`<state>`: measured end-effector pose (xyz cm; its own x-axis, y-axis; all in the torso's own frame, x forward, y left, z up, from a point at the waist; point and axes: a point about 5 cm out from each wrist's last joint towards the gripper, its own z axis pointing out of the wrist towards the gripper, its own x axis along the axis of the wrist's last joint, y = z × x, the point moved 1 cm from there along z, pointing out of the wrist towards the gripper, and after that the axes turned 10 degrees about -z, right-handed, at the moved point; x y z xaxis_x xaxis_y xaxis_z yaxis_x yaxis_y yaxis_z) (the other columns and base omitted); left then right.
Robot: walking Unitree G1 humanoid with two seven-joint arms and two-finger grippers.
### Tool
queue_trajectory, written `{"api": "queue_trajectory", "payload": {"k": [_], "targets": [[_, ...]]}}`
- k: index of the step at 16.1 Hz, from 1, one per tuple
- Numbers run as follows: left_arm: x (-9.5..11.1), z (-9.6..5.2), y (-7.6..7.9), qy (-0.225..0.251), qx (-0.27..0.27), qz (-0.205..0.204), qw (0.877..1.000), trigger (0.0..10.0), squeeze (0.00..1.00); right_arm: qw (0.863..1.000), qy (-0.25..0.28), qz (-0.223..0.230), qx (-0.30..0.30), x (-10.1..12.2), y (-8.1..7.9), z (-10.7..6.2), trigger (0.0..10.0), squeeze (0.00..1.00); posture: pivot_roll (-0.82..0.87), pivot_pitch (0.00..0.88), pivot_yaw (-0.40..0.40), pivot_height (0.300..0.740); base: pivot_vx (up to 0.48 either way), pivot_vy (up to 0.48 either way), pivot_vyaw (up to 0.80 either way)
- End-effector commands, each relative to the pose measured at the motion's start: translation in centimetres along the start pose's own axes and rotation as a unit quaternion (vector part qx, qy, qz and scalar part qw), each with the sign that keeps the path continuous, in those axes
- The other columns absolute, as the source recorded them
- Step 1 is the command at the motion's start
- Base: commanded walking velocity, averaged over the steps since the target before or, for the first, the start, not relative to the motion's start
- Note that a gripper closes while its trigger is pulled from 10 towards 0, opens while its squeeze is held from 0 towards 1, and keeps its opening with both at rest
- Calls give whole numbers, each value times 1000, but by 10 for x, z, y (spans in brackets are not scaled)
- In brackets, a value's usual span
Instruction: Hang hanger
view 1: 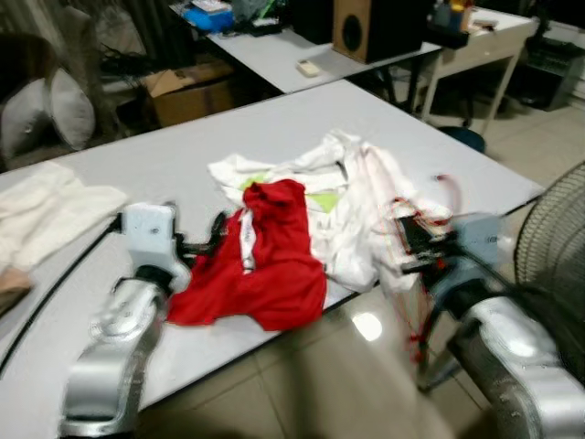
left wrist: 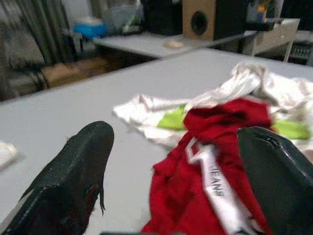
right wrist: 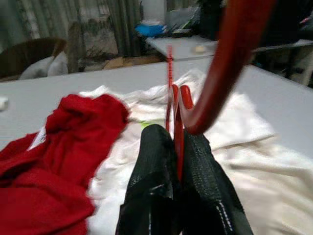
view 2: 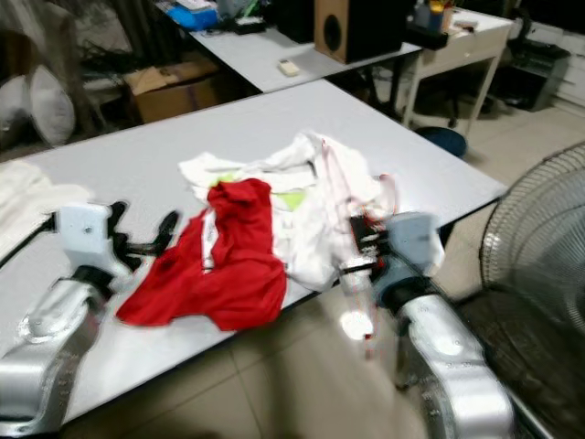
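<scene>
A thin red hanger (right wrist: 230,54) is clamped between the black fingers of my right gripper (right wrist: 177,134), which is shut on it. That gripper (view 1: 411,242) hovers at the grey table's (view 1: 183,155) near right edge, over a heap of white garments (view 1: 356,192). Part of the hanger's red wire (view 1: 448,187) loops up beside the heap, and part hangs below the table edge. A red garment (view 1: 265,261) lies left of the white heap. My left gripper (view 1: 215,233) stands open just left of the red cloth, low over the table, with nothing between its fingers (left wrist: 93,147).
A large floor fan (view 1: 553,247) stands close on the right. A cream cloth (view 1: 37,210) lies on the table's far left. Behind are a second table with a speaker (view 1: 366,27), a cardboard box (view 1: 187,91) and a desk (view 1: 484,41).
</scene>
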<state>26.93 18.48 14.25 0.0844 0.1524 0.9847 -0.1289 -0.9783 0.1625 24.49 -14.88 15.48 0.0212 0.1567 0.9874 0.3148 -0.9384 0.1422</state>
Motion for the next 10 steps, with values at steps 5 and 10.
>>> {"api": "queue_trajectory", "payload": {"k": [5, 10], "targets": [[-20, -1, -3, -81, -38, 0, 996, 10000, 976, 999, 14, -13, -27, 5, 15, -4, 10000, 0, -148, 14, 94, 740, 0, 0, 0], [-39, -8, -12, -152, -59, -32, 986, 10000, 0, 999, 13, -13, -28, 3, 18, -2, 10000, 0, -139, 6, 97, 740, 0, 0, 0]]}}
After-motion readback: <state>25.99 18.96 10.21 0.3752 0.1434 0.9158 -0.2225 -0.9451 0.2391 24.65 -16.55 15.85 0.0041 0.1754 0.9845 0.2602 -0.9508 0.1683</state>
